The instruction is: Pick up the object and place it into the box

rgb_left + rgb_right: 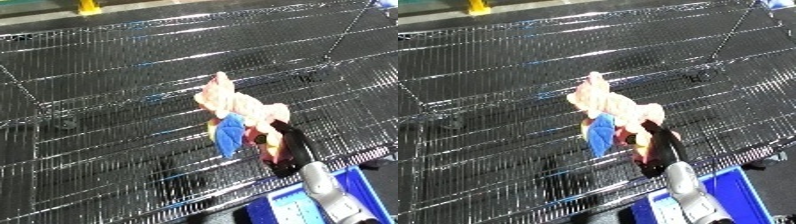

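My right hand (pixel 286 149) reaches up from the lower right on its white and silver forearm (pixel 327 196), and its black fingers are curled round the lower end of the soft toy (pixel 236 107), so I have hold of it there; the toy is a pale pink and cream thing with a blue patch (pixel 230 134) and a bit of yellow beside that patch, and red shows where my fingers close on it; its upper end points away from me, up and to the left, over the wire mesh surface (pixel 115 100) that fills nearly all of both views; whether the toy rests on the mesh or hangs just above it I cannot tell, though a dark shadow lies on the wires below and to the left of it; my left hand shows in neither view; the right eye view shows my hand and the toy nearer the middle, and the blue bin (pixel 740 192) beneath my forearm sits more fully inside it, with its right rim in sight; the left eye view cuts the bin off at the lower right corner; the bin lies at the near edge of the mesh, below my hand, and what I see inside it is a pale bluish floor, largely hidden by my forearm; a yellow post (pixel 88 6) stands at the far top left, beyond the mesh.
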### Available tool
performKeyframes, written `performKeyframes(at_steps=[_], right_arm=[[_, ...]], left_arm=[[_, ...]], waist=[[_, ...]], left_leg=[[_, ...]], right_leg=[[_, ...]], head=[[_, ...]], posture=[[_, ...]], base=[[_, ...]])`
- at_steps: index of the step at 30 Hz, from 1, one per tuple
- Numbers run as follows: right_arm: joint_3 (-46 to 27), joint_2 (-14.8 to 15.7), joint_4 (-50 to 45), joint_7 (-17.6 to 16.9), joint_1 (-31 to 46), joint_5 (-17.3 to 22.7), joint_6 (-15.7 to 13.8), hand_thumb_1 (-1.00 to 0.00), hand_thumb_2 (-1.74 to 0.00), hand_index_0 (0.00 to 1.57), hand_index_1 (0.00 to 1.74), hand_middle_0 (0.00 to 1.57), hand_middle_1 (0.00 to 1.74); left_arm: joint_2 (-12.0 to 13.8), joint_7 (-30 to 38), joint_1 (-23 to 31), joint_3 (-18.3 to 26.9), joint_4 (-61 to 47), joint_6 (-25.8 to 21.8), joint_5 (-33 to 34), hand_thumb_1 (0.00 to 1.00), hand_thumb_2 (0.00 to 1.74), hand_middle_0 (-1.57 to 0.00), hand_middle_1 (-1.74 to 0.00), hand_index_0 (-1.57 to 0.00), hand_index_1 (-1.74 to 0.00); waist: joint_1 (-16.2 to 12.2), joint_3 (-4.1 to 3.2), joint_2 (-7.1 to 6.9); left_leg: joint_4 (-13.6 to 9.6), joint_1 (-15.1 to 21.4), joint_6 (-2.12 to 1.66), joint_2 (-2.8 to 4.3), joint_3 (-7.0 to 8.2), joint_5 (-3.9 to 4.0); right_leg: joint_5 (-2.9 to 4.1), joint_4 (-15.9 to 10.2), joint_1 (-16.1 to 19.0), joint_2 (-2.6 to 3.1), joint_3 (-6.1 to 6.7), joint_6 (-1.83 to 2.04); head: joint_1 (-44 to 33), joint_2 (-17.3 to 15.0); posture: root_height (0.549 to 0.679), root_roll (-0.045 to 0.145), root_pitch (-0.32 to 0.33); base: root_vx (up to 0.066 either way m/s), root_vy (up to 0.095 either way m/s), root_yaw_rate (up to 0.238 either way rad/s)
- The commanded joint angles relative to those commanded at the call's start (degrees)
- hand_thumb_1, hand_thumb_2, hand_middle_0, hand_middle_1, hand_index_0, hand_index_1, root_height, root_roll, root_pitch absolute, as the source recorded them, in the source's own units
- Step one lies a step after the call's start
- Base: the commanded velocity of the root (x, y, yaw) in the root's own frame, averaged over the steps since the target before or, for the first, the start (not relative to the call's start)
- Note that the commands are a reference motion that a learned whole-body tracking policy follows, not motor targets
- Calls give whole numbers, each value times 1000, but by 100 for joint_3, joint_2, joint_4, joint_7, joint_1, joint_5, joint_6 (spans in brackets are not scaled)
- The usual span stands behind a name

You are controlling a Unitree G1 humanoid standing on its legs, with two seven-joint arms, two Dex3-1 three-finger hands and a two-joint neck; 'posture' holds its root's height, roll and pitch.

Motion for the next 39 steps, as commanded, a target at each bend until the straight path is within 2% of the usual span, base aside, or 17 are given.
performKeyframes(at_steps=[7, 13, 17, 19, 21, 23, 27, 33, 39], right_arm=[[-1464, 132, -2144, -681, 1641, -124, -251, -950, -1653, 1492, 1653, 1492, 1653], [-2605, 412, -3318, -1109, 2641, -100, -471, -950, -1653, 1492, 1653, 1492, 1653], [-3204, 653, -3824, -1260, 3141, 49, -629, -950, -1653, 1492, 1653, 1492, 1653], [-3437, 750, -4019, -1306, 3337, 127, -703, -950, -1653, 1492, 1653, 1492, 1653], [-3632, 786, -4174, -1317, 3525, 176, -748, -950, -1653, 1492, 1653, 1492, 1653], [-3806, 747, -4268, -1279, 3727, 167, -743, -950, -1653, 1492, 1653, 1492, 1653], [-4184, 646, -4332, -1241, 4099, 175, -725, -950, -1653, 1492, 1653, 1492, 1653], [-4719, 825, -4355, -1321, 4572, 499, -975, -950, -1653, 1492, 1653, 1492, 1653], [-5092, 878, -4297, -1402, 4941, 518, -1050, -950, -1653, 1492, 1653, 1492, 1653]], left_arm=[[-154, 87, -38, 137, 141, 61, 174, 1000, 1740, -1570, -1740, -1570, -1740], [-304, 121, 15, 243, 154, 131, 205, 1000, 1740, -1570, -1740, -1570, -1740], [-370, 144, 17, 299, 178, 181, 180, 1000, 1740, -1570, -1740, -1570, -1740], [-401, 148, 18, 318, 175, 204, 168, 1000, 1740, -1570, -1740, -1570, -1740], [-418, 147, 17, 326, 169, 236, 166, 1000, 1740, -1570, -1740, -1570, -1740], [-428, 142, 15, 324, 177, 276, 160, 1000, 1740, -1570, -1740, -1570, -1740], [-444, 131, 37, 299, 219, 346, 97, 1000, 1740, -1570, -1740, -1570, -1740], [-451, 138, 52, 168, 321, 380, 18, 1000, 1740, -1570, -1740, -1570, -1740], [-472, 82, 37, 72, 364, 368, 50, 1000, 1740, -1570, -1740, -1570, -1740]], waist=[[-269, 0, -94], [-464, 0, -139], [-583, 0, -154], [-649, 0, -158], [-726, 0, -165], [-803, 0, -178], [-955, 0, -184], [-1243, -3, -109], [-1532, -52, -2]], left_leg=[[-10, 201, 58, 26, 38, -3], [40, 355, 82, 22, 66, -17], [86, 470, 94, 21, 91, -43], [110, 542, 98, 26, 105, -66], [135, 633, 99, 34, 123, -91], [151, 735, 101, 45, 144, -116], [168, 850, 112, 66, 184, -150], [136, 907, 155, 57, 286, -174], [68, 1024, 186, 37, 445, -206]], right_leg=[[22, 7, 203, -29, -3, 12], [53, 15, 376, -41, 14, 4], [77, -2, 501, -36, 36, -3], [85, -24, 576, -25, 53, 0], [87, -50, 670, -11, 75, 5], [87, -83, 780, 1, 91, 8], [107, -145, 902, 14, 113, 8], [231, -305, 916, 23, 196, 29], [259, -435, 941, 25, 294, 54]], head=[[119, -107], [374, -224], [670, -453], [928, -829], [1241, -1358], [1532, -1601], [2177, -1852], [2678, -2042], [2847, -2161]], posture=[[637, 54, -71], [635, 58, -115], [635, 60, -141], [634, 60, -155], [634, 60, -170], [634, 60, -186], [634, 58, -207], [633, 61, -215], [635, 68, -213]], base=[[-13, -1, -22], [-4, -10, -22], [3, -10, -39], [6, -3, -79], [18, 10, -97], [29, 16, -103], [14, 10, -71], [-11, 29, -110], [0, 41, -138]])
